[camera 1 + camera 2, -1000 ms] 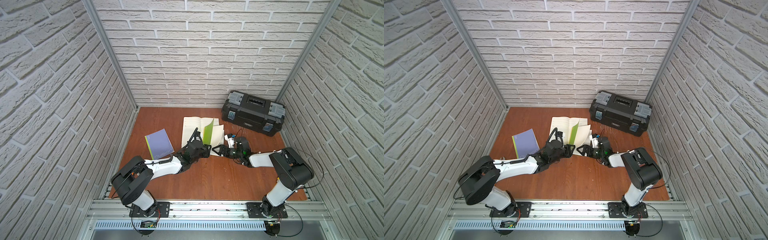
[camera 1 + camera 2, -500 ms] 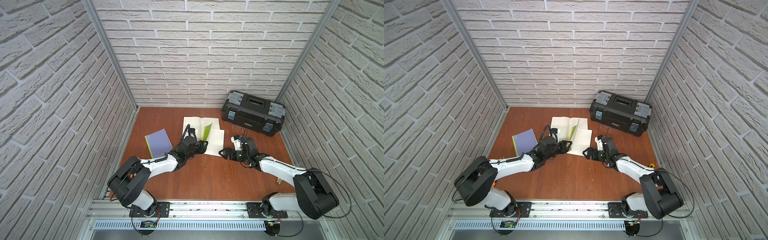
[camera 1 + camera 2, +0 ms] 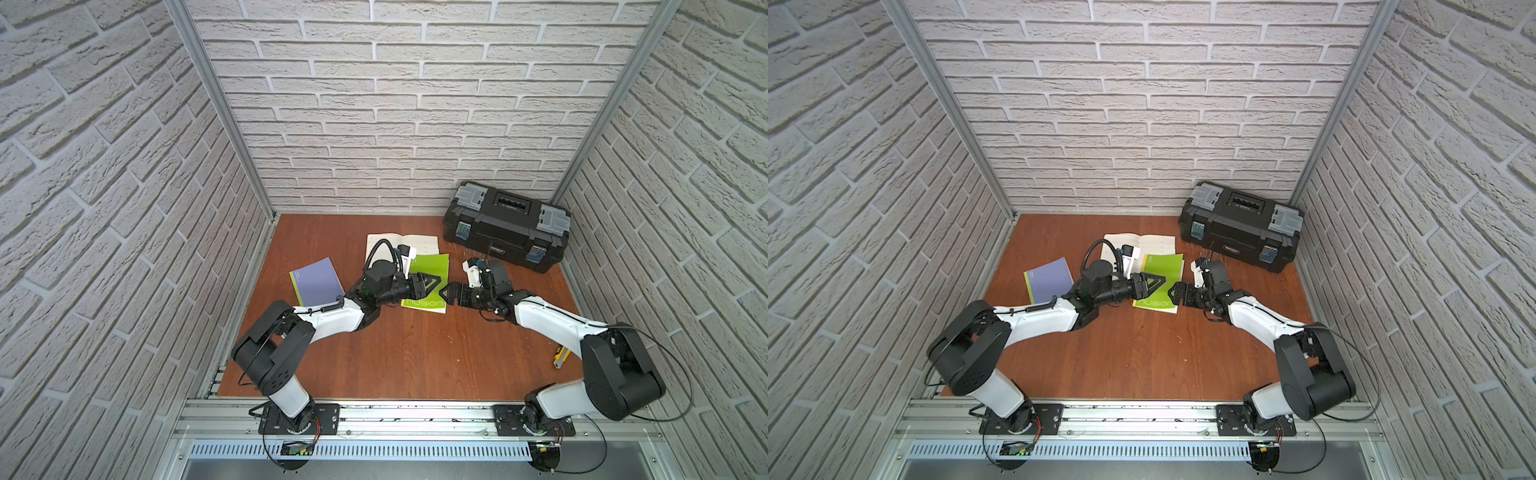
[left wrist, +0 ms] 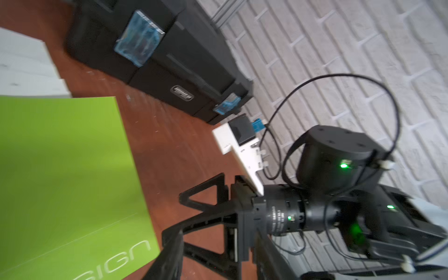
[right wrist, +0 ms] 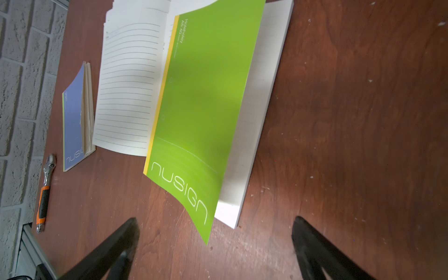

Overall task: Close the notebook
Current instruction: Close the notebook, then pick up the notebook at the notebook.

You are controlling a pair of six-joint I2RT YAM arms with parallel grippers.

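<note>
The notebook (image 3: 415, 257) lies at the middle back of the wooden table (image 3: 415, 357). Its green cover (image 3: 432, 270) (image 5: 206, 97) arches over the right-hand page block (image 5: 257, 116), with the near corner lifted off the pages. Lined pages (image 5: 126, 84) lie spread to the left of the cover. My left gripper (image 3: 432, 283) (image 4: 218, 257) hovers over the cover's near end, fingers apart and holding nothing. Facing it, my right gripper (image 3: 449, 293) (image 5: 218, 242) stands open just off the notebook's near right corner, low over the table.
A purple notebook (image 3: 316, 282) lies shut to the left. A black toolbox (image 3: 505, 226) stands at the back right. A wrench (image 5: 46, 189) lies by the left wall, and a small yellow-and-black tool (image 3: 559, 357) sits near the right arm. Brick walls close in three sides.
The green cover stood upright and now lies over the right-hand pages. My left gripper followed it to the right. The right arm stretched out low and its gripper drew back off the notebook.
</note>
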